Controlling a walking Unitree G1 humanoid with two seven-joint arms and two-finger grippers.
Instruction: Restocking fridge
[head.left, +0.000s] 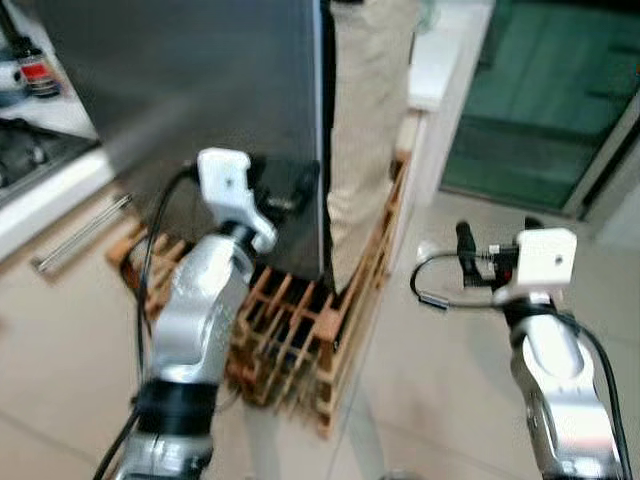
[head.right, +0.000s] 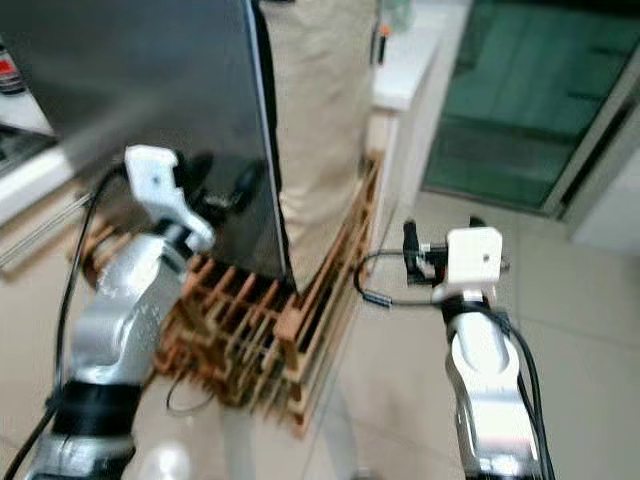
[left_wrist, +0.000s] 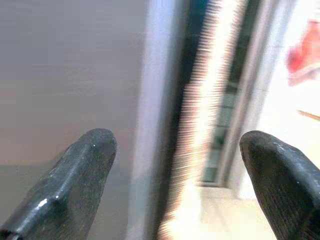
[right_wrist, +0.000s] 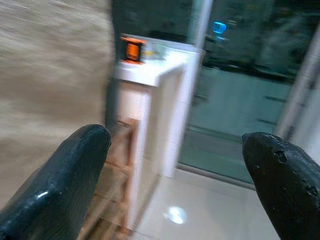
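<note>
Grey metal fridge door (head.left: 200, 90) fills the far left, with the left gripper (left_wrist: 175, 180) raised close before it, fingers spread wide and empty. Right gripper (right_wrist: 175, 175) hangs over pale floor tiles (head.left: 440, 370), likewise wide and empty. Below the door stands a wooden lattice rack (head.left: 300, 340), along the fridge's beige, cloth-like side (head.left: 365, 120).

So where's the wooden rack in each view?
Left eye: wooden rack low centre, under the grey door.
Right eye: low, left of centre.
Left wrist: too blurred to tell.
Right wrist: at the white counter's foot.
Shared landmark: the fridge's beige, cloth-like side, beside the rack.
</note>
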